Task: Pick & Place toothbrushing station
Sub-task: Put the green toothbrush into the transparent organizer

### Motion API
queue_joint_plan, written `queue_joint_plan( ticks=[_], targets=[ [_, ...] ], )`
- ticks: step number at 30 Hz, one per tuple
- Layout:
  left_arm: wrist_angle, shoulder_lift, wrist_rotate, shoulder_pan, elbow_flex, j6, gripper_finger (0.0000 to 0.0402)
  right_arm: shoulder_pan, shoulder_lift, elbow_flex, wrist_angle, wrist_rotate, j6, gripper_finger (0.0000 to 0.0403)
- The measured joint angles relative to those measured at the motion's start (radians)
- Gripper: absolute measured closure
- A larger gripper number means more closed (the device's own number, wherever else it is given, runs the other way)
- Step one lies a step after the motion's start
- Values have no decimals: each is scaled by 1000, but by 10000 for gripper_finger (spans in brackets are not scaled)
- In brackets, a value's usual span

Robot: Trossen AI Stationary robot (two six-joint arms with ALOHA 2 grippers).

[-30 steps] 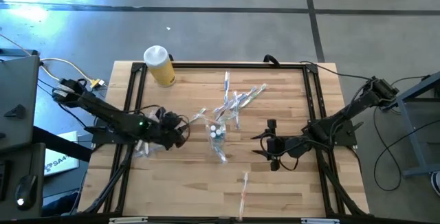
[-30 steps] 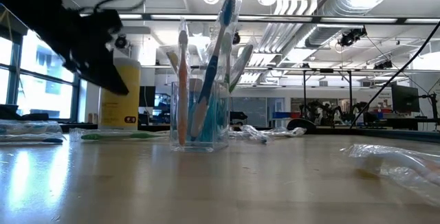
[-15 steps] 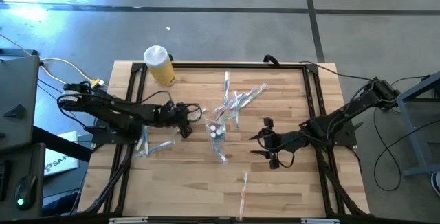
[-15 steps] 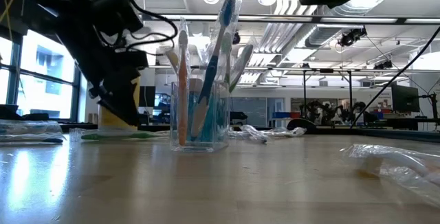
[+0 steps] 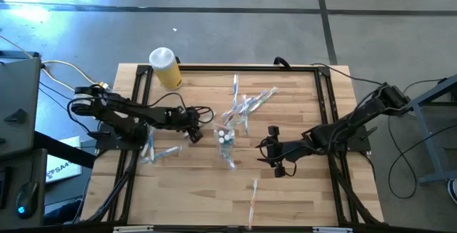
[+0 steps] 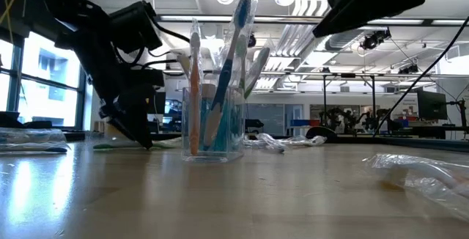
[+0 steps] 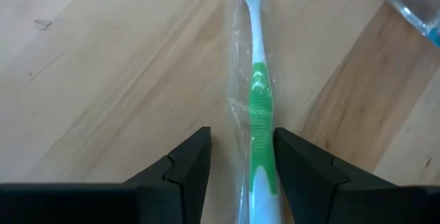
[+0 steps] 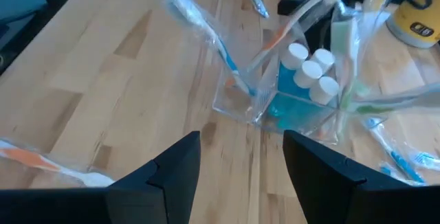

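From above, the clear cup [image 5: 226, 137] sits near the middle of the frame on the wooden table [image 5: 186, 197], with toothbrushes sticking out and white caps showing inside. More wrapped brushes lie scattered above and below it. The left gripper [image 5: 191, 132] is just left of the cup, low over the wood. The right gripper [image 5: 274, 153] is coming down to the right of the cup, a little apart. A yellow bottle [image 5: 166, 68] stands at the upper left. From table level, the cup [image 6: 212, 118] is left of centre, full of upright brushes and teal tubes, with the left arm down beside it. In the left wrist view, a green toothbrush [image 7: 259, 107] in a clear wrapper lies flat between the two parted fingers [image 7: 185, 169], which have not closed on it. I think this is the grabbing step; next the fingers must squeeze the thin handle, then lift it to the cup. In the right wrist view, the cup [image 8: 302, 90] lies ahead of open, empty fingers [image 8: 175, 165].
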State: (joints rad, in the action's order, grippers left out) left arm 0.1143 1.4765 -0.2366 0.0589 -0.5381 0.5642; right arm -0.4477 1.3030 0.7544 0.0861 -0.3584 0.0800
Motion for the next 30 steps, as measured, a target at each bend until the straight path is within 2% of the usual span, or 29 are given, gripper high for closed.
queue_joint_plan(
  ticks=[3,8,11,16,19,23,30],
  targets=[
    [5,11,-5,0,0,44,279,6,34,0,-21,2,2,204],
    [5,13,-52,-2,2,76,379,6,83,0,-26,3,6,204],
    [0,14,-88,-2,2,91,383,8,111,0,-28,19,6,204],
    [49,-8,-92,-1,-31,89,391,14,137,0,-44,111,31,204],
    [160,-37,-96,0,-88,62,392,23,155,0,-62,139,33,204],
    [354,-83,-150,-8,-221,30,392,25,158,0,-80,183,44,204],
    [846,-103,-448,-113,-526,105,393,25,161,0,-52,204,71,204]
  ],
)
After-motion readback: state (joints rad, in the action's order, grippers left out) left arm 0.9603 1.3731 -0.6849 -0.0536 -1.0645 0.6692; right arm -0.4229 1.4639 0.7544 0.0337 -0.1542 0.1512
